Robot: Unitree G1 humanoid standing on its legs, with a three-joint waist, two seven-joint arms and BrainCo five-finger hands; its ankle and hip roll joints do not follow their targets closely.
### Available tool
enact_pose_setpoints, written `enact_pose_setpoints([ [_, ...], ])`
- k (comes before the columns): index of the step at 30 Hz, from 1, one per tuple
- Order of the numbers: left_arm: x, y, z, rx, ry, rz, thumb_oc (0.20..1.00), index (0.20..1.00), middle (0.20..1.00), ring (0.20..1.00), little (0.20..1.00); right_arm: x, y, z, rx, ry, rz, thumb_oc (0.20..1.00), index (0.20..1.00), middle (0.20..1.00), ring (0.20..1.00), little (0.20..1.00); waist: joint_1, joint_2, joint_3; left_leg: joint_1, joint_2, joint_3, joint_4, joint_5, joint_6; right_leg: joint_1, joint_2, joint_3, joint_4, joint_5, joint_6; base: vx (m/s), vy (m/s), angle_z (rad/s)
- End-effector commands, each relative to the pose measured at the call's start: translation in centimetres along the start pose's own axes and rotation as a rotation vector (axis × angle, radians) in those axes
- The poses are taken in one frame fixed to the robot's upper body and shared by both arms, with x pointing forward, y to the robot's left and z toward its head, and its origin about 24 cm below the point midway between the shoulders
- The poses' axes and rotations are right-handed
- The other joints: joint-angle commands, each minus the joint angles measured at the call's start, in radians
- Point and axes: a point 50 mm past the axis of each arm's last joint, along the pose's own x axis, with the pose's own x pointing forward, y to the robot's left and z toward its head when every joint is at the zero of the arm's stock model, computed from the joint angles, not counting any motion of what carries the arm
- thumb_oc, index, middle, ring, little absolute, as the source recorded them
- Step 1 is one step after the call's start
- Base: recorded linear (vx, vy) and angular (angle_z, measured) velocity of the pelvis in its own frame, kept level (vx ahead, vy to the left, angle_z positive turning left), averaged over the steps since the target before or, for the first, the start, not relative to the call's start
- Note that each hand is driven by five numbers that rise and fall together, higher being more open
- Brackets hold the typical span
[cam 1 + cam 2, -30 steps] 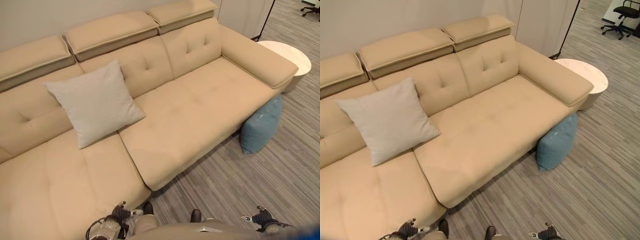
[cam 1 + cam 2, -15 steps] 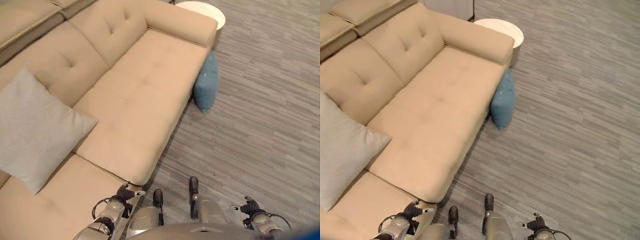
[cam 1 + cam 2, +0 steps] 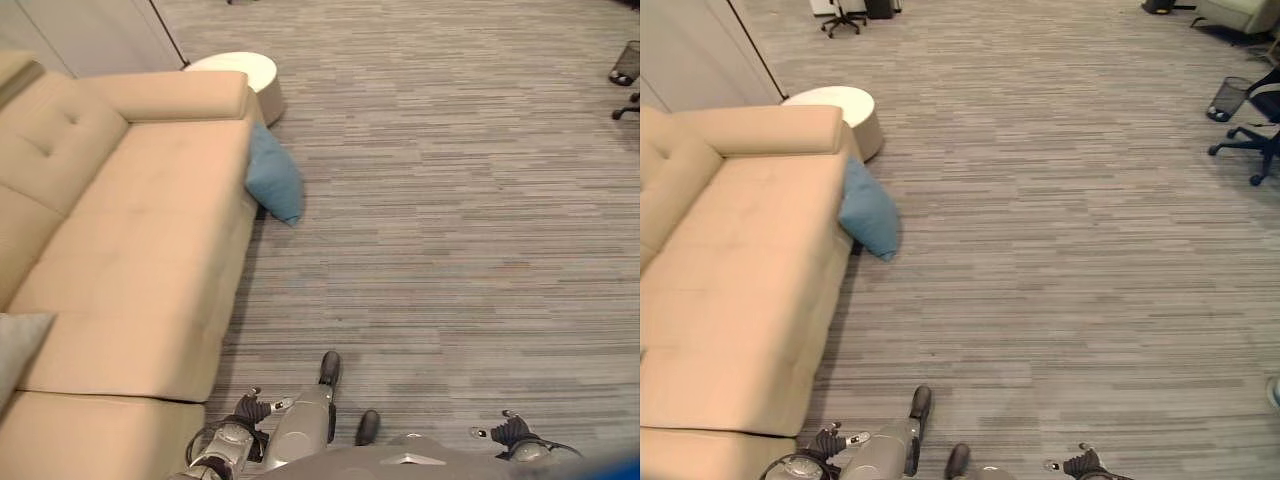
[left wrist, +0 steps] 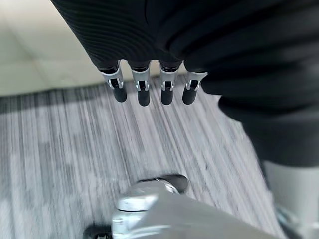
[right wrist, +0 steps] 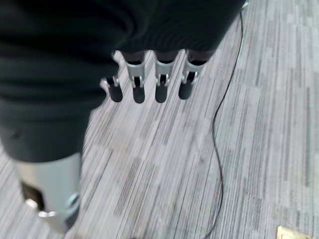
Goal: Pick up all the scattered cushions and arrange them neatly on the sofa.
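leaning on the beige sofa (image 3: 130, 250) end, blue cushion (image 3: 274, 182) on striped grey floor (image 3: 450, 220), both hands (image 4: 149, 89) (image 5: 149, 84) relaxed, empty

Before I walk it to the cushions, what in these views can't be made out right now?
- Blue cushion: its sofa-side face is hidden against the sofa end in both eye views.
- Grey cushion: just a corner in the left eye view, cut by the picture's edge.
- Round side table: partly hidden behind the sofa arm.
- Left hand and right hand: small at the bottom edge.
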Motion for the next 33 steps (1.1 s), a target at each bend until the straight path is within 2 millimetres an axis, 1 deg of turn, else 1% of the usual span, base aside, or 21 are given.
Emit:
enact_pose_setpoints([
  [1, 0.3, 0.6, 1.4, 0.039, -0.041, 0.005, 1.0, 1.0, 1.0, 1.0, 1.0, 0.0, -1.1, -0.7, 0.007, -0.007, -0.039, 1.0, 1.0, 1.0, 1.0, 1.0, -0.009, -0.032, -0.018, 0.083, -0.039, 0.028, 0.048, -0.077, 0.069, 0.126, -0.103, 0.115, -0.1, 0.019, 0.054, 0.23, 0.096, -0.84],
  [2, 0.3, 0.7, 1.5, 0.039, -0.046, 0.009, 1.0, 1.0, 1.0, 1.0, 1.0, 0.0, -0.9, -0.6, 0.003, -0.012, -0.032, 1.0, 1.0, 1.0, 1.0, 1.0, -0.007, -0.035, -0.024, 0.093, -0.038, 0.033, 0.039, -0.082, 0.077, 0.125, -0.109, 0.124, -0.09, 0.014, 0.056, 0.29, 0.166, -0.19],
  [4, 0.3, 1.1, 2.2, 0.026, -0.078, 0.016, 1.0, 1.0, 1.0, 1.0, 1.0, 0.0, -0.7, -0.2, -0.015, -0.024, -0.021, 1.0, 1.0, 1.0, 1.0, 1.0, -0.005, -0.047, -0.023, 0.103, -0.041, 0.046, 0.046, -0.109, 0.099, 0.093, -0.128, 0.144, -0.027, 0.018, 0.078, 0.22, 0.166, -0.58],
  [9, 0.4, 1.5, 2.6, 0.018, -0.092, 0.024, 1.0, 1.0, 1.0, 1.0, 1.0, 0.0, -0.5, 0.8, -0.028, -0.054, -0.008, 1.0, 1.0, 1.0, 1.0, 1.0, 0.002, -0.05, -0.02, 0.105, -0.048, 0.052, 0.054, -0.139, 0.125, 0.035, -0.157, 0.13, 0.052, 0.026, 0.108, 0.08, 0.085, -0.11],
  [10, 0.4, 1.6, 2.6, 0.017, -0.09, 0.026, 1.0, 1.0, 1.0, 1.0, 1.0, 0.1, -0.5, 0.9, -0.029, -0.056, -0.007, 1.0, 1.0, 1.0, 1.0, 1.0, 0.002, -0.048, -0.018, 0.11, -0.048, 0.05, 0.05, -0.142, 0.13, 0.019, -0.162, 0.125, 0.082, 0.031, 0.116, 0.11, 0.102, 0.12],
  [11, 0.4, 1.8, 2.5, 0.013, -0.086, 0.032, 1.0, 1.0, 1.0, 1.0, 1.0, 0.1, -0.6, 1.2, -0.033, -0.067, -0.008, 1.0, 1.0, 1.0, 1.0, 1.0, -0.002, -0.043, -0.012, 0.119, -0.048, 0.049, 0.043, -0.142, 0.141, -0.014, -0.176, 0.115, 0.151, 0.063, 0.135, 0.08, 0.092, -0.01],
  [13, 0.4, 2.0, 2.4, 0.01, -0.085, 0.039, 1.0, 1.0, 1.0, 1.0, 1.0, 0.1, -0.8, 1.6, -0.028, -0.082, -0.015, 1.0, 1.0, 1.0, 1.0, 1.0, -0.009, -0.033, 0.002, 0.126, -0.046, 0.041, 0.031, -0.138, 0.152, -0.058, -0.189, 0.106, 0.235, 0.101, 0.15, 0.03, 0.075, 0.29],
  [16, 0.4, 2.2, 2.4, 0.009, -0.083, 0.049, 1.0, 1.0, 1.0, 1.0, 1.0, 0.1, -0.9, 1.9, -0.013, -0.094, -0.021, 1.0, 1.0, 1.0, 1.0, 1.0, -0.018, -0.019, 0.012, 0.152, -0.044, 0.017, 0.004, -0.137, 0.155, -0.114, -0.197, 0.1, 0.278, 0.109, 0.143, 0.04, 0.038, 0.26],
  [17, 0.4, 2.3, 2.4, 0.006, -0.081, 0.052, 1.0, 1.0, 1.0, 1.0, 1.0, 0.2, -0.9, 2.0, -0.014, -0.099, -0.022, 1.0, 1.0, 1.0, 1.0, 1.0, -0.02, -0.017, 0.014, 0.164, -0.045, 0.011, -0.003, -0.141, 0.153, -0.121, -0.198, 0.093, 0.251, 0.089, 0.132, 0.12, -0.012, 0.15],
  [18, 0.4, 2.1, 2.3, 0.001, -0.075, 0.049, 1.0, 1.0, 1.0, 1.0, 1.0, 0.2, -1.0, 2.3, -0.02, -0.108, -0.025, 1.0, 1.0, 1.0, 1.0, 1.0, -0.029, -0.016, 0.024, 0.187, -0.05, 0.001, -0.008, -0.15, 0.153, -0.136, -0.193, 0.09, 0.182, 0.091, 0.114, 0.15, -0.043, 0.09],
  [20, 0.4, 2.1, 2.1, -0.004, -0.069, 0.049, 1.0, 1.0, 1.0, 1.0, 1.0, 0.2, -1.1, 2.7, -0.029, -0.125, -0.025, 1.0, 1.0, 1.0, 1.0, 1.0, -0.043, -0.019, 0.032, 0.211, -0.059, -0.011, -0.016, -0.159, 0.152, -0.184, -0.173, 0.114, 0.102, 0.128, 0.109, 0.13, -0.045, 0.01],
  [21, 0.4, 2.1, 2.1, -0.004, -0.069, 0.049, 1.0, 1.0, 1.0, 1.0, 1.0, 0.2, -1.1, 2.7, -0.029, -0.125, -0.026, 1.0, 1.0, 1.0, 1.0, 1.0, -0.043, -0.017, 0.034, 0.214, -0.058, -0.011, -0.017, -0.161, 0.152, -0.181, -0.172, 0.114, 0.101, 0.127, 0.109, 0.25, -0.096, 0.07],
  [22, 0.4, 1.8, 2.2, -0.006, -0.072, 0.042, 1.0, 1.0, 1.0, 1.0, 1.0, 0.2, -1.3, 2.6, -0.035, -0.127, -0.03, 1.0, 1.0, 1.0, 1.0, 1.0, -0.081, -0.017, 0.053, 0.259, -0.075, -0.067, -0.026, -0.176, 0.146, -0.253, -0.133, 0.182, 0.007, 0.187, 0.12, 0.26, -0.118, 0.25],
  [24, 0.4, 1.5, 2.3, -0.007, -0.073, 0.036, 1.0, 1.0, 1.0, 1.0, 1.0, 0.2, -1.5, 2.4, -0.038, -0.122, -0.036, 1.0, 1.0, 1.0, 1.0, 1.0, -0.092, -0.019, 0.052, 0.274, -0.085, -0.102, -0.023, -0.189, 0.14, -0.25, -0.126, 0.208, -0.008, 0.197, 0.125, 0.3, -0.166, 1.02],
  [26, 0.4, 1.0, 2.0, 0.012, -0.062, 0.016, 1.0, 1.0, 1.0, 1.0, 1.0, 0.2, -1.5, 1.8, -0.045, -0.113, -0.039, 1.0, 1.0, 1.0, 1.0, 1.0, -0.096, -0.023, 0.033, 0.296, -0.083, -0.122, 0.006, -0.222, 0.119, -0.209, -0.125, 0.209, -0.028, 0.2, 0.101, 0.34, -0.233, 1.58],
  [27, 0.4, 0.3, 2.8, 0.023, -0.089, -0.013, 1.0, 1.0, 1.0, 1.0, 1.0, 0.2, -1.7, 1.6, -0.017, -0.108, -0.046, 1.0, 1.0, 1.0, 1.0, 1.0, -0.101, -0.03, 0.038, 0.23, -0.048, -0.036, 0.16, -0.246, 0.085, -0.145, -0.159, 0.154, -0.061, 0.182, 0.083, 0.24, -0.235, 1.06],
  [28, 0.4, 0.1, 3.2, 0.022, -0.107, -0.02, 1.0, 1.0, 1.0, 1.0, 1.0, 0.2, -1.7, 1.6, -0.016, -0.108, -0.049, 1.0, 1.0, 1.0, 1.0, 1.0, -0.102, -0.035, 0.044, 0.191, -0.027, 0.018, 0.22, -0.24, 0.082, -0.12, -0.172, 0.133, -0.07, 0.171, 0.073, 0.17, -0.233, 1.73],
  [29, 0.4, -0.2, 4.0, 0.02, -0.129, -0.027, 1.0, 1.0, 1.0, 1.0, 1.0, 0.2, -1.7, 1.6, 0.001, -0.105, -0.052, 1.0, 1.0, 1.0, 1.0, 1.0, -0.099, -0.036, 0.054, 0.129, 0.014, 0.092, 0.274, -0.236, 0.086, -0.086, -0.182, 0.096, -0.085, 0.148, 0.061, 0.08, -0.097, 1.65],
  [30, 0.4, -0.3, 4.1, 0.018, -0.133, -0.032, 1.0, 1.0, 1.0, 1.0, 1.0, 0.1, -1.7, 1.4, 0.008, -0.099, -0.052, 1.0, 1.0, 1.0, 1.0, 1.0, -0.094, -0.036, 0.054, 0.108, 0.025, 0.115, 0.245, -0.228, 0.088, -0.065, -0.183, 0.076, -0.097, 0.137, 0.06, 0.18, -0.072, 1.76],
  [31, 0.4, -0.5, 4.2, 0.028, -0.134, -0.04, 1.0, 1.0, 1.0, 1.0, 1.0, 0.1, -1.7, 1.2, 0.019, -0.095, -0.058, 1.0, 1.0, 1.0, 1.0, 1.0, -0.089, -0.033, 0.049, 0.089, 0.031, 0.122, 0.167, -0.186, 0.081, -0.035, -0.18, 0.047, -0.117, 0.126, 0.063, 0.24, -0.011, 0.9],
  [33, 0.4, -0.5, 4.1, 0.051, -0.13, -0.042, 1.0, 1.0, 1.0, 1.0, 1.0, 0.1, -1.9, 1.1, 0.036, -0.088, -0.068, 1.0, 1.0, 1.0, 1.0, 1.0, -0.083, -0.023, 0.042, 0.039, 0.062, 0.166, 0.073, -0.092, 0.061, 0.001, -0.167, 0.016, -0.136, 0.1, 0.063, 0.31, 0.049, 0.89],
])
